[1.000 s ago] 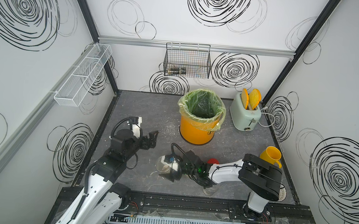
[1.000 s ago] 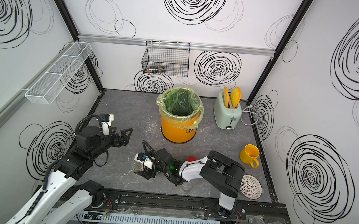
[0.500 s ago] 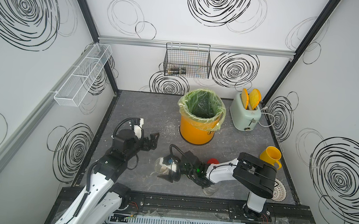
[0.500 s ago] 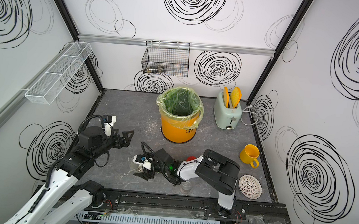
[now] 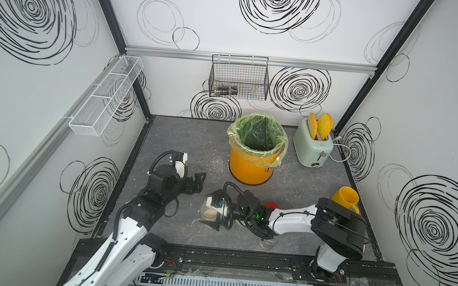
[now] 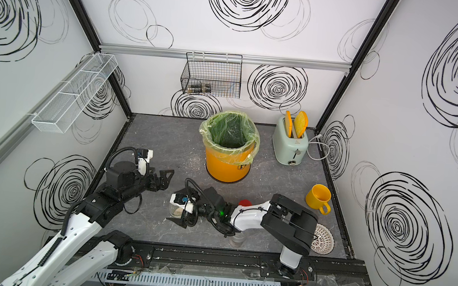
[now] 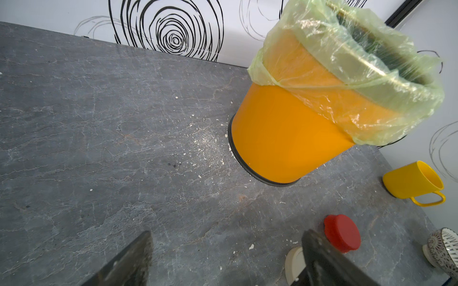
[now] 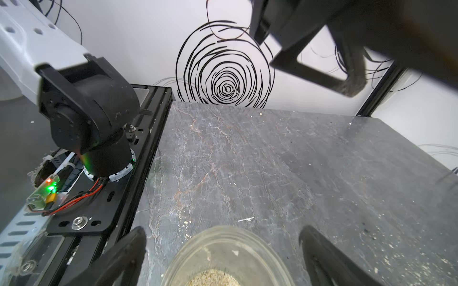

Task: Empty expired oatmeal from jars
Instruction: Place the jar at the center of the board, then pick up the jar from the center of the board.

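A wide clear jar (image 5: 206, 214) stands upright and lidless on the grey table, with a little oatmeal (image 8: 213, 278) in its bottom. My right gripper (image 5: 212, 211) is open around it. Its fingers (image 8: 124, 257) stand clear of the jar's rim (image 8: 230, 231) on both sides. My left gripper (image 5: 198, 181) hovers open and empty a little to the left, over bare table (image 7: 173, 198). A red cap (image 7: 342, 232) and a beige lid (image 7: 293, 262) lie by the right arm. The slimmer clear jar (image 5: 267, 242) stands near the front edge.
The yellow bin (image 5: 251, 162) with a green liner stands behind the jars, with spilled flakes (image 7: 208, 143) at its base. A yellow cup (image 5: 344, 199), a patterned bowl (image 6: 322, 239) and a toaster (image 5: 313, 148) are on the right. A wire basket (image 5: 239, 79) hangs on the back wall.
My right jaws have spread wider around the wide jar, which stays standing on the table. The left gripper has drifted slightly toward the middle.
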Available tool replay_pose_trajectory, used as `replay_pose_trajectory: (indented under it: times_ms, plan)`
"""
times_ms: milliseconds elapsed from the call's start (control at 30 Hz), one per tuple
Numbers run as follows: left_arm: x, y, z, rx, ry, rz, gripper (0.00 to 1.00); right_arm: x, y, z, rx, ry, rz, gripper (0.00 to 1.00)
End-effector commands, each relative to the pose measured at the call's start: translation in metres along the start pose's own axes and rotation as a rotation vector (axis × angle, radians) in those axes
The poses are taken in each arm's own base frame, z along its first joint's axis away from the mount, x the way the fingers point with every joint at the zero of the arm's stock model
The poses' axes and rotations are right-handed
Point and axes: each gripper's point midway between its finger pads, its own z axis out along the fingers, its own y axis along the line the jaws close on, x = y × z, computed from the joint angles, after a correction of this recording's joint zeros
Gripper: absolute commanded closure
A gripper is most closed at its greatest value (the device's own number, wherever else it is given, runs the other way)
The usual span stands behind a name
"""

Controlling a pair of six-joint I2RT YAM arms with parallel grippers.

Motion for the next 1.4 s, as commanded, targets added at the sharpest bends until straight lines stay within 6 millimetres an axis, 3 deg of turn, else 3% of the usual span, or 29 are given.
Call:
replay_pose_trajectory:
  times_ms: [0, 167, 300, 500, 667, 800, 933, 1133, 1300, 1367]
  plan:
    - [-0.005, 0.003, -0.006, -0.065, 0.027, -0.007, 0.02, -0.032, 0.001, -0.019, 0.016, -0.006, -0.008, 0.02]
    - [0.016, -0.013, -0.008, -0.09, 0.174, -0.049, 0.01, -0.047, -0.024, -0.064, 0.194, 0.159, 0.183, 0.02]
    - [0.031, -0.018, -0.004, -0.147, 0.304, -0.056, 0.02, -0.048, -0.043, -0.107, 0.36, 0.173, 0.249, 0.02]
    - [0.053, -0.006, -0.029, -0.269, 0.485, -0.08, 0.04, -0.053, -0.056, -0.144, 0.494, 0.115, 0.217, 0.02]
    - [0.076, -0.021, -0.046, -0.221, 0.627, -0.135, 0.16, -0.059, -0.062, -0.149, 0.521, 0.107, 0.196, 0.02]
    - [0.099, -0.033, -0.045, -0.21, 0.731, -0.11, 0.24, -0.054, -0.061, -0.148, 0.512, 0.123, 0.169, 0.02]
    - [0.117, -0.033, -0.038, -0.242, 0.821, -0.062, 0.29, -0.055, -0.062, -0.152, 0.516, 0.114, 0.183, 0.02]
    - [0.126, -0.038, -0.023, -0.222, 0.851, -0.053, 0.41, -0.058, -0.058, -0.158, 0.503, 0.064, 0.199, 0.02]
    - [0.138, -0.031, -0.01, -0.244, 0.864, -0.031, 0.46, -0.056, -0.057, -0.158, 0.496, 0.064, 0.2, 0.02]
    - [0.14, -0.028, -0.005, -0.256, 0.868, -0.014, 0.52, -0.056, -0.054, -0.157, 0.481, 0.059, 0.201, 0.02]
